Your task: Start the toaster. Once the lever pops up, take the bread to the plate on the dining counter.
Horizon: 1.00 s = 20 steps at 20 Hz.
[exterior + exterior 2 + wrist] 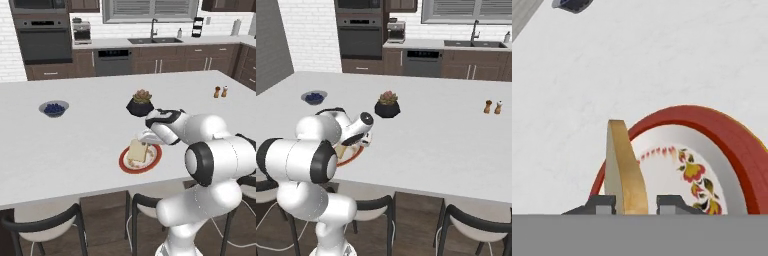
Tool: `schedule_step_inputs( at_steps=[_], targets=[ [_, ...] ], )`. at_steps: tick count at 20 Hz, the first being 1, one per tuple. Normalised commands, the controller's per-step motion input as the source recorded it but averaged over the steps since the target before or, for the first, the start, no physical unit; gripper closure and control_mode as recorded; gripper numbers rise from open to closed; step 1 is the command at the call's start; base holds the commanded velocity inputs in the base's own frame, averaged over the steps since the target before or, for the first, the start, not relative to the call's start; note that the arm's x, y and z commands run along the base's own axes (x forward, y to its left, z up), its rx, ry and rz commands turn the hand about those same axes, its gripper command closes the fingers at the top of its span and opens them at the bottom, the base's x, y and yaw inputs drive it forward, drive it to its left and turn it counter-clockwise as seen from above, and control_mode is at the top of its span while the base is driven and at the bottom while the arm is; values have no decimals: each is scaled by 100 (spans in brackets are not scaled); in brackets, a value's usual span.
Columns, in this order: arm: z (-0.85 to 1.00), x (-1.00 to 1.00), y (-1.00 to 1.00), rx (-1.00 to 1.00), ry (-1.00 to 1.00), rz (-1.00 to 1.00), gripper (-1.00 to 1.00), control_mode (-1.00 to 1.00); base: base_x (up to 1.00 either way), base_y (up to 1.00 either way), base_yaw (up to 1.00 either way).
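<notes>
Bread [624, 170]: on edge over my plate [722, 145].
Pincer [636, 204]: narrow; fingertips [671, 202] flank the slice, contact seemingly loosened.

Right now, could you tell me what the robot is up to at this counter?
The arm is reaching over the plate on the dining counter, with the bread standing on edge between its fingers over the plate's white centre. In the hand view a small gap shows on the right side of the slice, so the bread looks to be in the middle of being let go onto the plate.
</notes>
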Motion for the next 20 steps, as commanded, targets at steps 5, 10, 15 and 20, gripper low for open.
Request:
schedule_step_inputs(
  at_steps=[5,10,15,20],
  targets=[
    [-32,-8,0,-4,0,-4,-100,-100,0,0,0],
    [-2,-13,-11,-4,-1,-11,-100,-100,0,0,0],
    [0,-6,-18,-9,0,-19,-100,-100,0,0,0],
    [0,-21,-21,-14,0,-24,-100,-100,0,0,0]
  ],
)
